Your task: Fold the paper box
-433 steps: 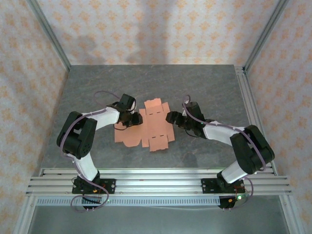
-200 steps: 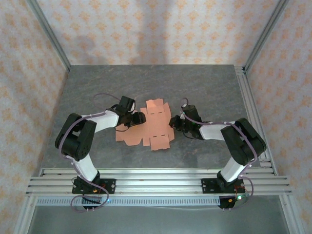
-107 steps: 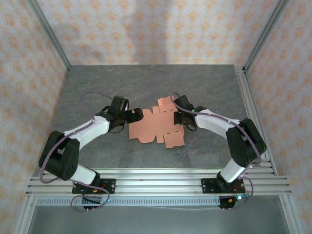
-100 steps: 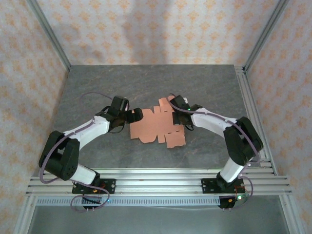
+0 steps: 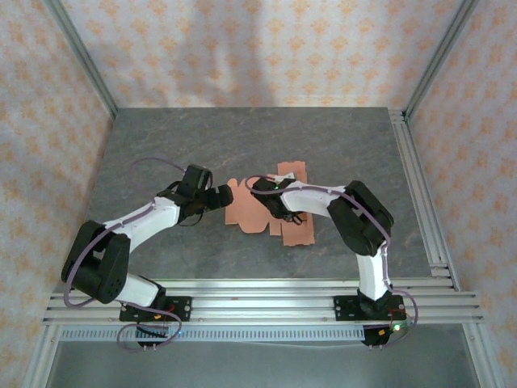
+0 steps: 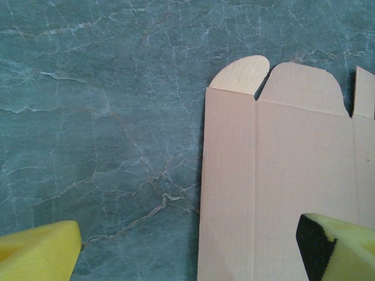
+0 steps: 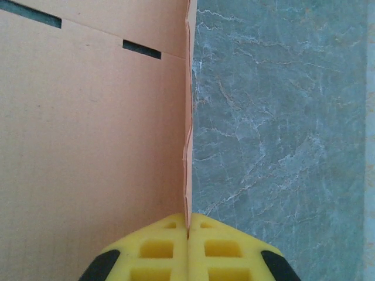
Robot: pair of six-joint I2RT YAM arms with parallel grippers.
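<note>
Right gripper (image 7: 187, 227) pinches the paper box (image 7: 88, 146) by one thin edge; with the left gripper (image 6: 190, 252) spread wide, holding nothing, it may tear or slip

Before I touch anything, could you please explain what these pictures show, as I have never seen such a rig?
A left arm and a right arm, both robotic, are bolted at the near edge of a table. One picture looks down from above; the other two come from cameras on the wrists. An orange paper box, partly folded, lies on the table. The right gripper is shut on its edge. The left gripper is open over the sheet's edge, holding nothing.
</note>
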